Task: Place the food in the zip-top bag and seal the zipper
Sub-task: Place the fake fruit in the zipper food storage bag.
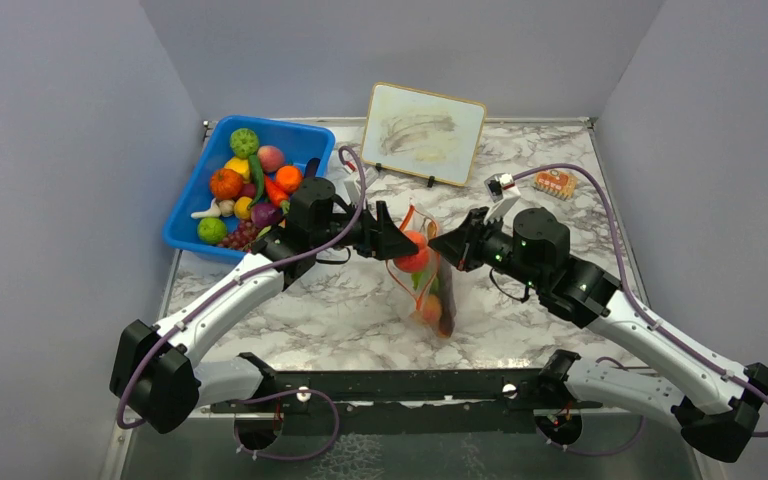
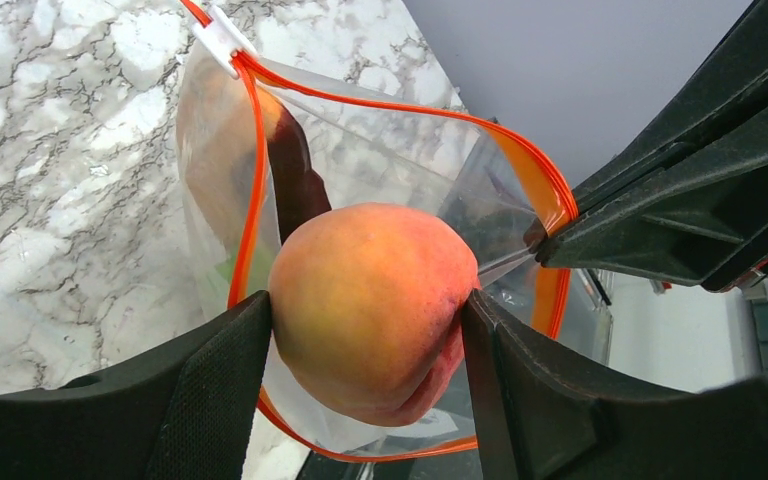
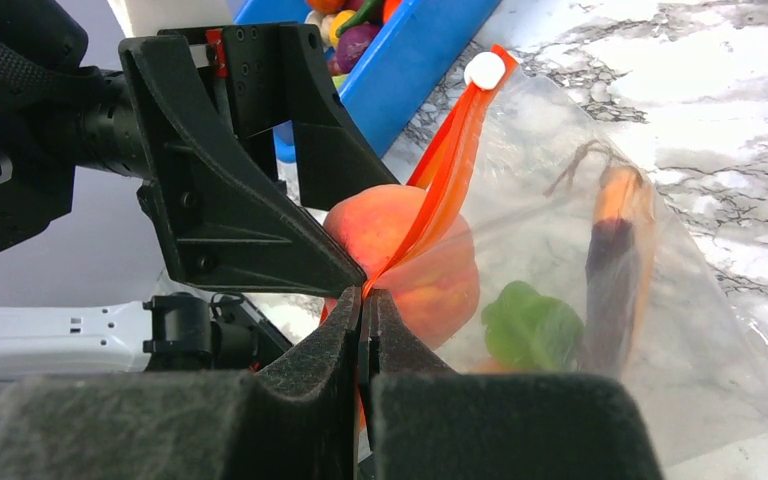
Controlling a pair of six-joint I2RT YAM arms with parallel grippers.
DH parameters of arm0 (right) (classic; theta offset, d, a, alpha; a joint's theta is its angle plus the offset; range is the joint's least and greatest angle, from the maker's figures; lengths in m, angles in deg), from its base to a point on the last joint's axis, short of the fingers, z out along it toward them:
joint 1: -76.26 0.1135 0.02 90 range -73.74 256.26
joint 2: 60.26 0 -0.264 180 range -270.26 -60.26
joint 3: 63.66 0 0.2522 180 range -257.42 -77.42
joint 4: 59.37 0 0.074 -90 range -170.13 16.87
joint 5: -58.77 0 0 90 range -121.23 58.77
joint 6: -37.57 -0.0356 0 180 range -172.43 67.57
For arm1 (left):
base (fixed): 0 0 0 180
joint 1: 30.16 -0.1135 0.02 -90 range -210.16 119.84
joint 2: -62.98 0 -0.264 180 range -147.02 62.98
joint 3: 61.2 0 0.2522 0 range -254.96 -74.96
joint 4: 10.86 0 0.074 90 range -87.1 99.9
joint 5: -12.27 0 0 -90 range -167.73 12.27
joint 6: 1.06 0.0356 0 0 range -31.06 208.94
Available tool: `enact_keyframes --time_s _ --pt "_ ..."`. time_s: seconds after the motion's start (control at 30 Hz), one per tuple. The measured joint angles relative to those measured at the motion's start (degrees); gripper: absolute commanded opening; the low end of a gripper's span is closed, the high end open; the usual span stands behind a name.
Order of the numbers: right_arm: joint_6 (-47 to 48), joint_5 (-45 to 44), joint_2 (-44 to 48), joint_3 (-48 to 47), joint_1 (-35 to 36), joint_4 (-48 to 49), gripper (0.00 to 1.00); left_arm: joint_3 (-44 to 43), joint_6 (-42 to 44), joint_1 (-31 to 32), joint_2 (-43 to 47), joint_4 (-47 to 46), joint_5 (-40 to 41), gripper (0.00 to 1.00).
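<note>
High above the table [image 1: 350, 310], the left gripper [image 1: 400, 240] clamps a peach [image 2: 370, 310] right at the open mouth of the bag [image 3: 660, 330], which hangs from the right gripper [image 3: 365, 300], pinched tight on the orange zipper [image 2: 250, 200], so the drop looks straight down and in.

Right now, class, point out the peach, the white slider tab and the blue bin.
peach [image 2: 365, 300], left wrist view, middle of its skin.
white slider tab [image 3: 485, 70], right wrist view, its centre.
blue bin [image 1: 300, 142], top external view, bare far corner.
</note>
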Motion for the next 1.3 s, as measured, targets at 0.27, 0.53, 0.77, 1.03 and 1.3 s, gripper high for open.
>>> enact_keyframes --time_s 0.27,0.53,0.77,1.03,1.3 --pt "-0.59 0.50 -0.39 0.00 0.00 0.39 0.01 -0.74 2.97 0.42 -0.02 2.03 1.33 0.82" --pt "-0.83 0.87 -1.20 0.00 0.00 0.39 0.01 -0.74 4.68 0.42 0.68 2.12 2.14 0.83" --pt "-0.85 0.90 -1.20 0.28 0.00 0.63 0.01 -2.14 5.99 0.42 1.86 2.34 2.93 0.82" --pt "-0.83 0.85 0.48 1.25 0.00 0.74 0.01 -7.34 11.02 0.44 3.04 7.21 10.10 0.77" --pt "-0.74 0.81 2.25 2.99 0.00 0.76 0.01 -12.26 21.14 0.44 3.61 16.37 29.20 0.73"
